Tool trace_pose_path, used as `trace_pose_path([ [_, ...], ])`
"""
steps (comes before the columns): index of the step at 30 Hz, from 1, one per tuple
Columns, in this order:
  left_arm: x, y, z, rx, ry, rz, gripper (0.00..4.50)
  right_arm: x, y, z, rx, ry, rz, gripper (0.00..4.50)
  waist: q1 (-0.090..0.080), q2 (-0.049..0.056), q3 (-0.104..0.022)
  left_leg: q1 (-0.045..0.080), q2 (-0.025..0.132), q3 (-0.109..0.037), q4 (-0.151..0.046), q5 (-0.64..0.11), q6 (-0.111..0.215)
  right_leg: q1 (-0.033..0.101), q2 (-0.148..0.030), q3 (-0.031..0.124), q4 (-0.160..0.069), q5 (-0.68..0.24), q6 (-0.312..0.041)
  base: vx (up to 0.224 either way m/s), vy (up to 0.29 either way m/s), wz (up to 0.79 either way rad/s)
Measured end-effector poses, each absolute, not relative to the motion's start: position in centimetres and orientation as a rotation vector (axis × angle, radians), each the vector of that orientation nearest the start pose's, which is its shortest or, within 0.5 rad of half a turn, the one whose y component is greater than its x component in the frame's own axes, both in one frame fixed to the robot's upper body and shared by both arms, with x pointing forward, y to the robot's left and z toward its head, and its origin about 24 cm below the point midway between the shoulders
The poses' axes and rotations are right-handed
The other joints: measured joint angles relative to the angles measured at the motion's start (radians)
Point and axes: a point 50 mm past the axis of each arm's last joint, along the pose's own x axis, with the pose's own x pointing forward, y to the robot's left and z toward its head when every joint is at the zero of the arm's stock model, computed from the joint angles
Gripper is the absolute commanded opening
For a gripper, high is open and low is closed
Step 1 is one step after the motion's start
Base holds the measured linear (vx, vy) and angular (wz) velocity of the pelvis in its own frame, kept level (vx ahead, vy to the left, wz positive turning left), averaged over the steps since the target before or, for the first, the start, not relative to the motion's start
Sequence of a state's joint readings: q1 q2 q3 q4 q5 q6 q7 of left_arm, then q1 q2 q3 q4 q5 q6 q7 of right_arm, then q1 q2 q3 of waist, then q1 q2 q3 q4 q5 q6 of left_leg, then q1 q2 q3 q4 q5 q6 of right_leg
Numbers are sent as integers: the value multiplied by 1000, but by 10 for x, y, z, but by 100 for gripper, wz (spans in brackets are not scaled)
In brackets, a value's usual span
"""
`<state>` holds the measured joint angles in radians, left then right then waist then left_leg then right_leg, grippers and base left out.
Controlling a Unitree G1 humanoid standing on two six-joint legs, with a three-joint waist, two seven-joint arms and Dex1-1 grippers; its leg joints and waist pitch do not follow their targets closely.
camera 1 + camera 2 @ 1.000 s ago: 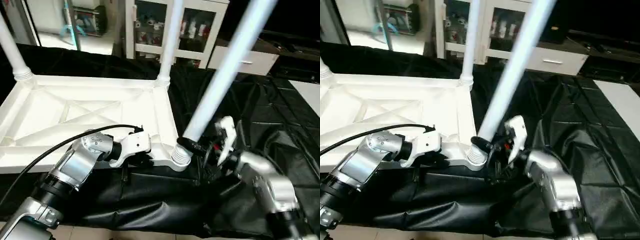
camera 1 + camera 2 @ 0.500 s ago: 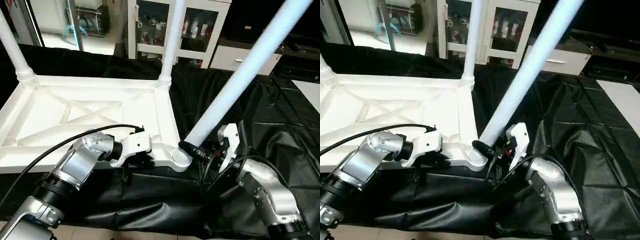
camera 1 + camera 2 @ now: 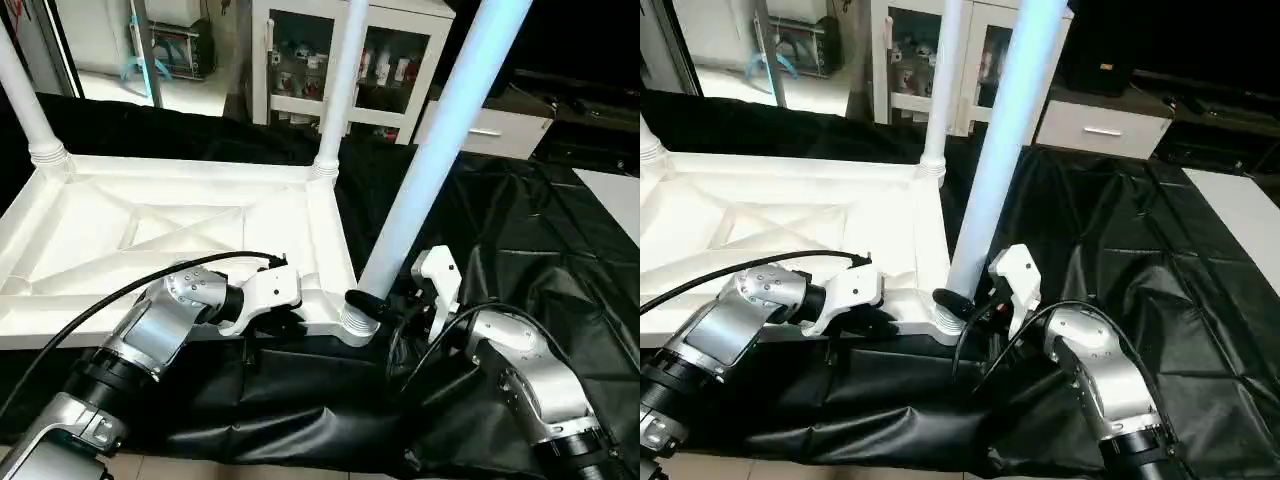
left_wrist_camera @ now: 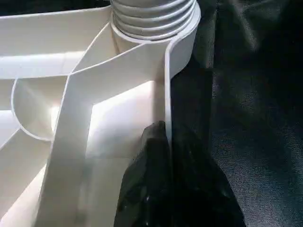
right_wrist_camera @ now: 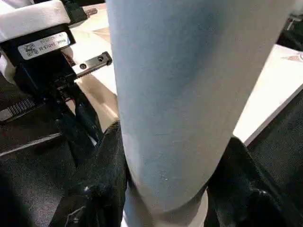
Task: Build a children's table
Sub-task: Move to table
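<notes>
Right hand [image 3: 385,308] grasps the third leg [image 3: 420,170] just above its threaded end, seated in near-right socket [image 3: 357,322]; long axis leans up and right. Left hand [image 4: 168,156] clenched on the upturned tabletop's [image 3: 150,225] near rim, w/ right arm nearer leg.

The upturned white plastic ribbed tabletop [image 3: 180,225] lies on the black sheet [image 3: 520,230]; two white tube legs [image 3: 340,80] stand in its far corners, a third [image 3: 430,160] in the near right socket, the glass-doored white cabinet [image 3: 340,60] behind.
</notes>
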<state>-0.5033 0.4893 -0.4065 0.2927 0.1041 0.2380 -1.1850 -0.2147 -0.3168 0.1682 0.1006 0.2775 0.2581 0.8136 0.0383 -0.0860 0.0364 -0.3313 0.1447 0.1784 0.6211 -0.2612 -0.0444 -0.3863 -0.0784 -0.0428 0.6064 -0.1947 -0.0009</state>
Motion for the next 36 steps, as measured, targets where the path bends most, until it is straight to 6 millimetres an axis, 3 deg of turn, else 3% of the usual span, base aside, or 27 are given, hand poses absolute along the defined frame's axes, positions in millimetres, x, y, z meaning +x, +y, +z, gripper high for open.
trace_pose_path([
  [17, 295, 136, 56, 628, 535, -1346, 0, 269, -130, 48, 22, 227, 969, 188, -5, 2, -2, 0, 0, -1, -6, 0, 0, 3, 0, -1, -8, -1, 1, 0, 0, 0],
  [21, 298, 133, 56, 595, 538, -1288, 0, 277, -127, 48, 35, 220, 892, 188, -9, 2, -2, -1, 0, -1, -8, 0, 0, 3, 0, -1, -11, -1, 1, 0, 0, 0],
  [25, 311, 125, 55, 532, 542, -1142, 0, 305, -111, 50, 53, 202, 674, 187, -37, 2, -1, -3, 0, 0, -8, 0, -1, -1, 0, -1, -12, -1, 1, 0, 0, 0],
  [27, 321, 114, 55, 511, 545, -1054, 0, 321, -105, 50, 53, 208, 539, 187, -42, 4, 0, -4, 0, 0, -8, 1, -1, -4, 0, -1, -13, 0, 1, 0, 0, 0],
  [32, 340, 80, 60, 448, 523, -893, 0, 349, -100, 61, 31, 200, 309, 187, -39, 7, 1, -9, 0, 1, -8, 3, -3, -12, 0, -1, -10, 9, -11, 11, 0, 0],
  [36, 348, 59, 64, 422, 508, -796, 0, 365, -95, 68, 20, 197, 161, 187, -32, 7, 2, -11, 0, 3, -20, 9, 5, -18, 1, -1, -11, 4, -13, 63, -8, 1],
])
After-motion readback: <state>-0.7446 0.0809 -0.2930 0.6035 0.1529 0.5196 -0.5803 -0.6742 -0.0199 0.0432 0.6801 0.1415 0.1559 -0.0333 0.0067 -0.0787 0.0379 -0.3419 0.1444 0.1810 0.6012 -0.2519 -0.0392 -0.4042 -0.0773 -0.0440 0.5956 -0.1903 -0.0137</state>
